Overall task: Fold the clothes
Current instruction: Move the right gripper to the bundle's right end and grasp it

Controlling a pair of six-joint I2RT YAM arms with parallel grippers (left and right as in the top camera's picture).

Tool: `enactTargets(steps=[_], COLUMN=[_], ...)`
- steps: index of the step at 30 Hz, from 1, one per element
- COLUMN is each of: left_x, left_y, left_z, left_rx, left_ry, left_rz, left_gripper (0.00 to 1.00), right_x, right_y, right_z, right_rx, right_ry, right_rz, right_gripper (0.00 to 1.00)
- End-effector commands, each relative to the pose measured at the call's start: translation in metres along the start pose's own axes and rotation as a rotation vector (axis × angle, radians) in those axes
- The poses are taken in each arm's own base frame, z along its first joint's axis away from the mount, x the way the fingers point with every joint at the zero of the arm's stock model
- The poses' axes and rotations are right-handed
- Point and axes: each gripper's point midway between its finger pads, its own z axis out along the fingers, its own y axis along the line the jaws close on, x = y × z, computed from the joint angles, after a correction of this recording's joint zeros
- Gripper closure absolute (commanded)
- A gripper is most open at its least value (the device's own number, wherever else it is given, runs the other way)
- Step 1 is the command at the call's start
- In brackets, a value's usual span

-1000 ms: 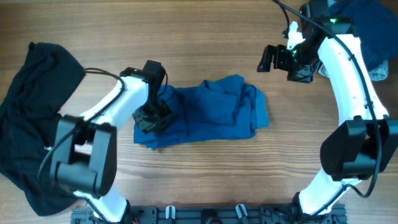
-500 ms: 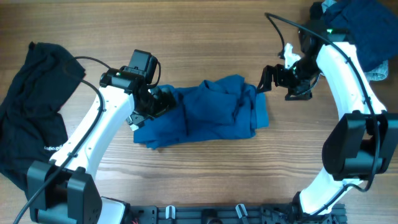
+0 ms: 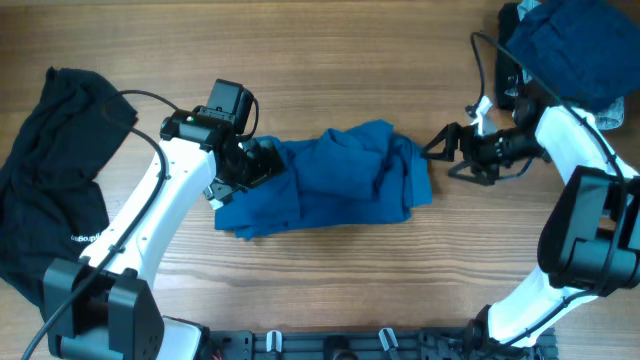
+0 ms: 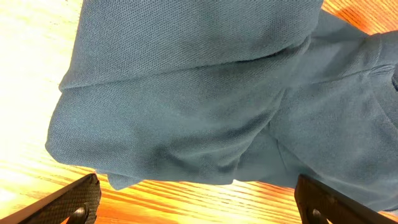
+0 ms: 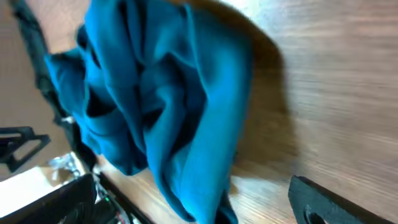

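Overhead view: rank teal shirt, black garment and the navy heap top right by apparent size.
1. black garment and teal shirt: look about alike, and the black one runs off the frame, so unranked.
2. navy heap: smallest showing, though also cut by the frame edge.

Wooden table (image 3: 330,60), teal shirt (image 3: 340,185) bunched mid-table, black garment (image 3: 50,180) left, navy heap (image 3: 570,50) top-right
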Motion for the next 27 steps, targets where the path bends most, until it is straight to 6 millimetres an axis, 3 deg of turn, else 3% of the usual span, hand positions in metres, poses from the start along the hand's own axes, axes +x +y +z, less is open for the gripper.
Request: enactTargets(steps=[1, 9, 13, 15, 21, 27], left_x=[-0.003, -0.003, -0.003, -0.003, -0.003, -0.003], left_y=[-0.001, -0.001, -0.001, -0.001, -0.001, -0.001], left_z=[-0.003, -0.003, -0.003, -0.003, -0.003, -0.003], left_rx=[0.001, 0.001, 0.002, 0.001, 0.001, 0.001], left_ry=[-0.015, -0.016, -0.016, -0.015, -0.015, -0.015], left_rz=[0.008, 0.008, 0.008, 0.008, 0.008, 0.008], left_gripper=[0.00, 0.00, 0.00, 0.00, 0.00, 0.00], right_x=[0.009, 0.017, 0.017, 0.021, 0.029, 0.041], right_y=[0.012, 0.000, 0.014, 0.034, 0.065, 0.051], right_z=[0.010, 0.027, 0.041, 0.056, 0.077, 0.100], right_rx=[-0.117, -0.128, -0.130, -0.157, -0.223, -0.245], right_ry=[0.005, -0.003, 0.016, 0.046, 0.088, 0.085], right_rz=[-0.005, 0.055, 0.036, -0.007, -0.069, 0.015], right_gripper=[0.00, 0.00, 0.00, 0.00, 0.00, 0.00])
